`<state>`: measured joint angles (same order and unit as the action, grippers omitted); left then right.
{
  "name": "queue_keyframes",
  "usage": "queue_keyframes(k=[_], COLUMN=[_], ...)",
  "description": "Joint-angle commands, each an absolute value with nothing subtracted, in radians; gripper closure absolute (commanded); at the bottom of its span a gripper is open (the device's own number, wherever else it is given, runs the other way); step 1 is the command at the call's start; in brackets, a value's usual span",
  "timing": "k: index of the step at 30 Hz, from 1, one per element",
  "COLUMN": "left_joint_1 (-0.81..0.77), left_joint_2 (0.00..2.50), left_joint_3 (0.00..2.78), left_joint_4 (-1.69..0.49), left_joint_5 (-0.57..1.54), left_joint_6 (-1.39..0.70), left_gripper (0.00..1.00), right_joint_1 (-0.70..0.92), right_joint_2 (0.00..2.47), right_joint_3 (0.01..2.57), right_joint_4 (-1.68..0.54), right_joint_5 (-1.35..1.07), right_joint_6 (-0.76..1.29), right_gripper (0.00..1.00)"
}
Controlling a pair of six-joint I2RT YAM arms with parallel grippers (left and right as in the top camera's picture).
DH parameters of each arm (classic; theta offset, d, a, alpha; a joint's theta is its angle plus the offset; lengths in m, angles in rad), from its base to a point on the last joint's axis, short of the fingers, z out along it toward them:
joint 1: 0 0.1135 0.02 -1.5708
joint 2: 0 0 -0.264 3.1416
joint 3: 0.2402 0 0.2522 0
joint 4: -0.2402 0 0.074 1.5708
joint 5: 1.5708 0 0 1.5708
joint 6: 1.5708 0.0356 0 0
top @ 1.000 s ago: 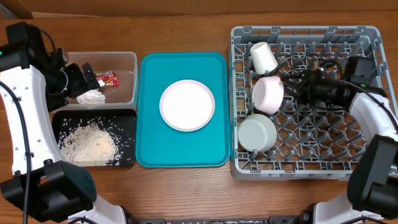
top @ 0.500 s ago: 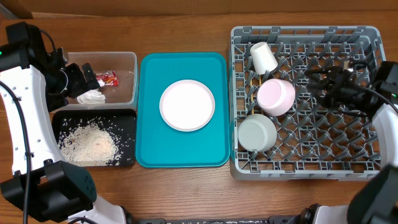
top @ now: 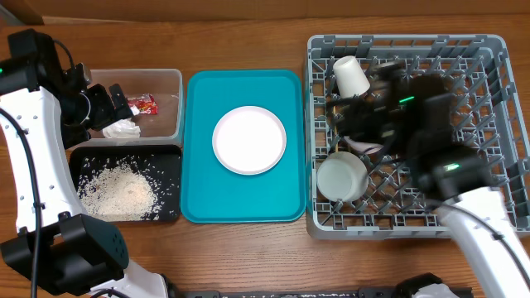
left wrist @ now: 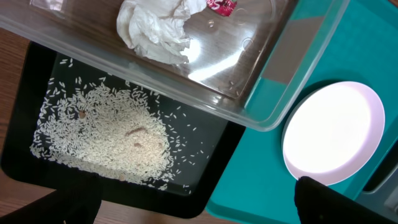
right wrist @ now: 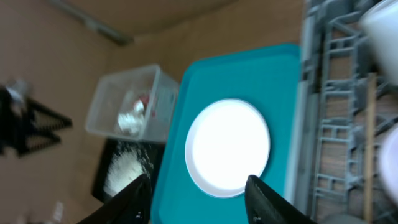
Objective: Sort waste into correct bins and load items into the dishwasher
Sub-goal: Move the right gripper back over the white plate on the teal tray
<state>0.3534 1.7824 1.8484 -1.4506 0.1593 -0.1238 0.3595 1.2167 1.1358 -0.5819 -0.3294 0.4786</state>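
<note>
Right gripper [right wrist: 196, 182]: fingers apart with nothing between them; it is over the rack [top: 489, 211], toward its 10 o'clock part; the wrist view is blurred.
Left gripper [left wrist: 186, 196]: fingers wide apart and empty; it is at the 9 o'clock end of the tub [top: 175, 99]; the fingers are cut off by the bottom edge of the wrist view.
Right arm [top: 431, 108]: a dark blur overhead that covers the middle of the rack; its fingers can't be told apart there.
Second bowl [top: 358, 146]: only a pale sliver shows under the arm, at 9 o'clock in the rack.
Bowl [top: 343, 177]: in plain view at 8 o'clock in the rack; which way it faces is unclear.
Cup [top: 350, 76]: at 11 o'clock in the rack, tilted.
Chopstick [right wrist: 368, 143]: one tan stick in the rack, seen in the right wrist view; a second can't be made out, and overhead none can be picked out.
Plate [top: 249, 140]: at the centre of the teal tray [top: 199, 194].
Napkin [top: 122, 129]: in the tub, by the middle of its 6 o'clock side.
Wrapper [top: 146, 104]: in the tub, near the middle; cut off by the top edge of the left wrist view.
Rice [top: 120, 190]: a heap in the black tray [top: 170, 161] with stray grains around it; too many to count.
Layout: tub at 10 o'clock on the table, black tray at 8 just beside it, teal tray in the centre, rack at 3.
Counts: plate 1; cup 1; bowls 2, one barely seen; chopsticks 1 seen; napkin 1; wrapper 1; bins 2; rack 1.
</note>
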Motion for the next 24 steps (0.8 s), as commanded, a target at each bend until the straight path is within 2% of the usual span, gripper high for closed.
queue_keyframes(k=[1, 6, 9, 14, 24], left_joint_1=[0.347, 0.347, 0.347, 0.347, 0.347], left_joint_2=[1.778, 1.778, 1.778, 1.778, 1.778], left_joint_3=[1.864, 1.864, 1.864, 1.864, 1.864], left_joint_4=[-1.451, -1.451, -1.451, -1.451, -1.451], left_joint_5=[0.153, 0.153, 0.153, 0.153, 0.153], left_joint_6=[-0.127, -0.127, -0.127, -0.127, -0.127], left_gripper=[0.0, 0.0, 0.0, 0.0, 0.0], right_joint_1=[0.596, 0.836, 0.912, 0.937, 0.937], right_joint_2=[1.252, 1.359, 1.446, 1.582, 1.711], right_joint_3=[1.154, 1.154, 1.154, 1.154, 1.153], right_joint_4=[-0.572, -0.533, -0.488, -0.471, -0.461], right_joint_5=[0.052, 0.24, 0.269, 0.268, 0.268], right_joint_6=[0.494, 0.493, 0.485, 0.487, 0.486], right_gripper=[0.51, 0.57, 0.59, 0.67, 0.69])
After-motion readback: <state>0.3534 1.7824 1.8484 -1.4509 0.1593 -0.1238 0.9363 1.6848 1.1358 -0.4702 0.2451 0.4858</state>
